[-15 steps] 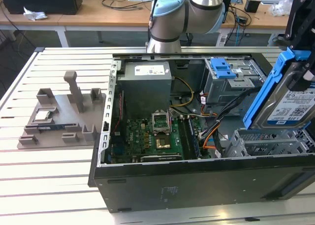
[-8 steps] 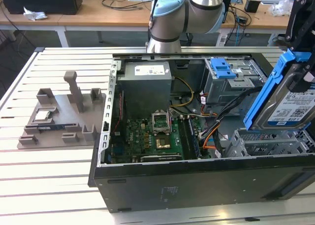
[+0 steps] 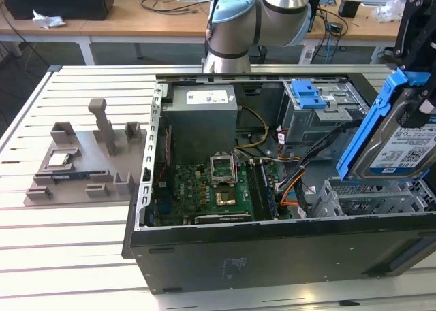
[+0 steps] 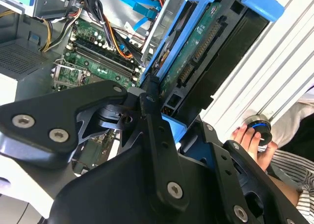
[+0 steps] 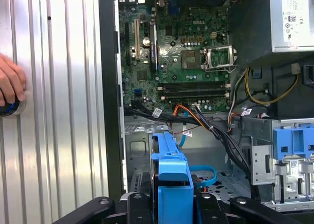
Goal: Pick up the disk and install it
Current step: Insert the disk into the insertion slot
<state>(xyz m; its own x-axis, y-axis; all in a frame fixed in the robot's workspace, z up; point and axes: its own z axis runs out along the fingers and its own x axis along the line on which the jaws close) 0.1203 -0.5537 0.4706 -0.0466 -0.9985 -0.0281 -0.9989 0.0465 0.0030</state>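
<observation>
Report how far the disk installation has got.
Done: the disk is in the air, tilted above the open case. In hand: the end effector is shut on it. Left: it is not yet seated in the grey drive cage.

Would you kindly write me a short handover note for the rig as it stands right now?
Hand: shut on the silver metal disk in its blue plastic carrier frame.
Disk: held tilted in the air over the open black computer case, at the exterior view's right, above the grey perforated metal drive cage.
Done: disk picked up.
Left: disk not yet seated in the case.
</observation>
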